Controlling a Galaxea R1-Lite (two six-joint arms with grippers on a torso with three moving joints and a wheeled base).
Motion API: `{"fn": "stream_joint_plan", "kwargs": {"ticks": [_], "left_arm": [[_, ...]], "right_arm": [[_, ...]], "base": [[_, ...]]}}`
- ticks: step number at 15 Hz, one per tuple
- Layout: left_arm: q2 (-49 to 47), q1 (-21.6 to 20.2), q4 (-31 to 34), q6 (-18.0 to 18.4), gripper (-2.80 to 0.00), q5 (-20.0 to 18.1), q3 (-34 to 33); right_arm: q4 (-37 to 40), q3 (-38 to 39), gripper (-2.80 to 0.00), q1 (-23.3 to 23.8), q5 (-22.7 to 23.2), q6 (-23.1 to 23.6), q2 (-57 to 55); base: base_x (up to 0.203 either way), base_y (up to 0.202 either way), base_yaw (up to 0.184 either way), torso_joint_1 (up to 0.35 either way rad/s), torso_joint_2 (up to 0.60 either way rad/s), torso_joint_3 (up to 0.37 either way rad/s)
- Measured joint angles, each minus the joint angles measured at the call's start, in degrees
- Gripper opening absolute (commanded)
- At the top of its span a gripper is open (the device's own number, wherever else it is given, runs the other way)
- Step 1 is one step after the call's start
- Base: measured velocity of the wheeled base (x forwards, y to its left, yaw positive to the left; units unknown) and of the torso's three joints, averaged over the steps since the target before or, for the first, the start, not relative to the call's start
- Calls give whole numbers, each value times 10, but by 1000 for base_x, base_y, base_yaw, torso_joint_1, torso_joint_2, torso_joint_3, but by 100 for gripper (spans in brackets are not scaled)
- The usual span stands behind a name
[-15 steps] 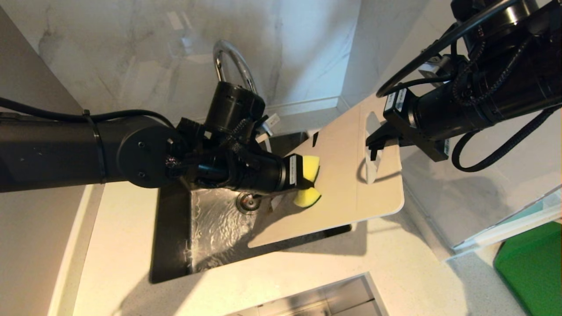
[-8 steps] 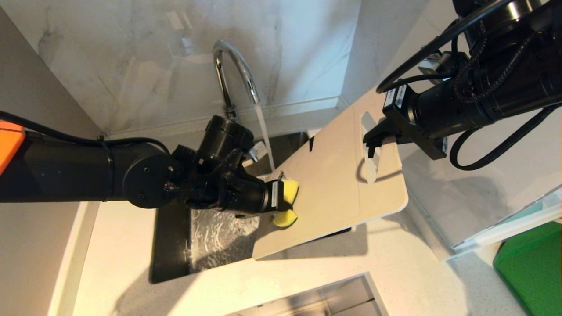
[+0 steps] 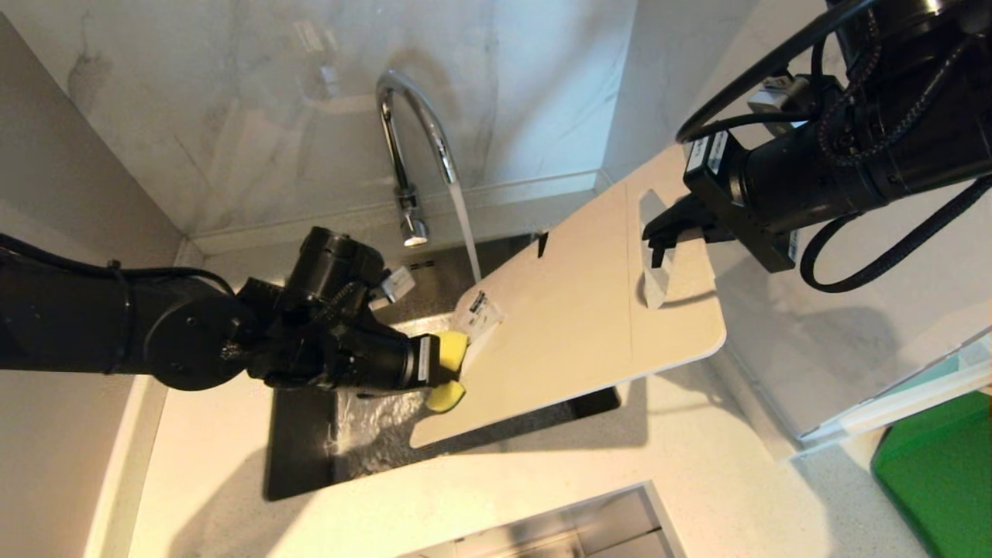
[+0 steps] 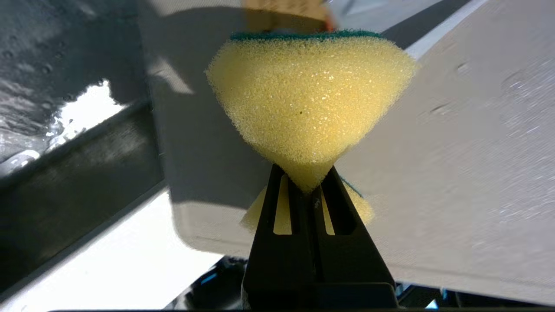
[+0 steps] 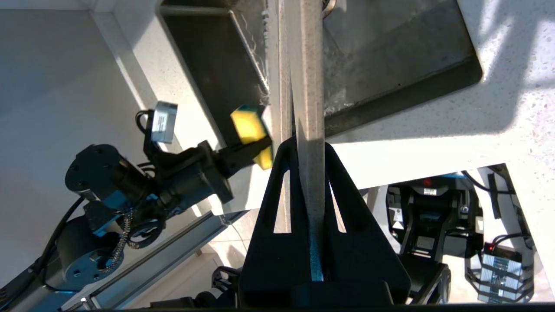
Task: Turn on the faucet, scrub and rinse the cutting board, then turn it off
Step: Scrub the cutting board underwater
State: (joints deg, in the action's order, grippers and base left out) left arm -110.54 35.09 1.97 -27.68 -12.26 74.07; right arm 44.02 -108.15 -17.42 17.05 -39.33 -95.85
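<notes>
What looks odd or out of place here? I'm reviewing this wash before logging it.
One oddity: a white-and-orange paper label is on the cutting board, close to the running stream from the faucet. The left gripper scrubs beside it with a sponge. The board is tilted over the sink only because the right gripper holds it.

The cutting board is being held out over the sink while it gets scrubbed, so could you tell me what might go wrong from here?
1. The right tool pinches only the cutting board near its handle hole; scrubbing could lever it loose.
2. The sponge sits at the board's corner and may slide off.
3. Water from the faucet could splash off the tilted board.
</notes>
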Motion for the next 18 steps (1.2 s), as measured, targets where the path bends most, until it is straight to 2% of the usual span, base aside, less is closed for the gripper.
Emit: {"fn": "stream_joint_plan", "kwargs": {"ticks": [4, 8, 12, 18], "left_arm": [[59, -18, -2, 18, -280, -3, -45], [90, -20, 9, 18, -280, -4, 15], [76, 7, 57, 14, -280, -6, 121], [-44, 85, 131, -1, -280, -9, 365]], "right_arm": [[33, 4, -280, 13, -4, -3, 13], [91, 5, -280, 32, -4, -3, 44], [94, 6, -280, 30, -2, -6, 60], [98, 6, -280, 28, 8, -17, 66]], "base": [[0, 0, 0, 0, 0, 0], [0, 0, 0, 0, 0, 0], [0, 0, 0, 0, 0, 0], [0, 0, 0, 0, 0, 0]]}}
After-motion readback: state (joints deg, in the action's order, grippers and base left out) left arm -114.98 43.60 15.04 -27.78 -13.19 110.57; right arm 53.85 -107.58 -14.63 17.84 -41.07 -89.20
